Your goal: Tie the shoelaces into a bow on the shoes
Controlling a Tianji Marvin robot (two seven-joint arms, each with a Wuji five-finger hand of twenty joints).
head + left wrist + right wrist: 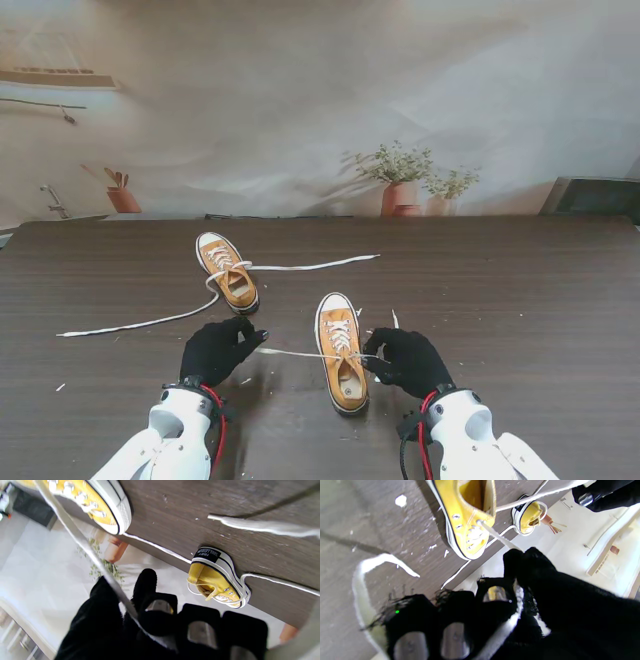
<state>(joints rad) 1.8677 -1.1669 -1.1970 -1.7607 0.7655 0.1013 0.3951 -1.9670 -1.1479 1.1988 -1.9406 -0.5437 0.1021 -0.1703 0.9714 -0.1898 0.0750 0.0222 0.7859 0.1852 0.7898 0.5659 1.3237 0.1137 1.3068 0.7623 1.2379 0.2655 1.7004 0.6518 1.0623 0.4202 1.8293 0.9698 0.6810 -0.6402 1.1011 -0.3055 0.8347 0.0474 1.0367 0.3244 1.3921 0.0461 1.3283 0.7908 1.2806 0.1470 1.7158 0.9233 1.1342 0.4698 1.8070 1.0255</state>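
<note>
While the near shoe (343, 362) lay on the bench (520, 310), the left hand (218, 350) and right hand (408, 361) flanked it, each pinching 1 lace end; a 2nd shoe (228, 272) lay beyond.

One readable label
The black heel patch (207, 554) of the shoe (217, 580) beyond the left hand's fingertips reads roughly "TBBY COOL LEISURE".
</note>
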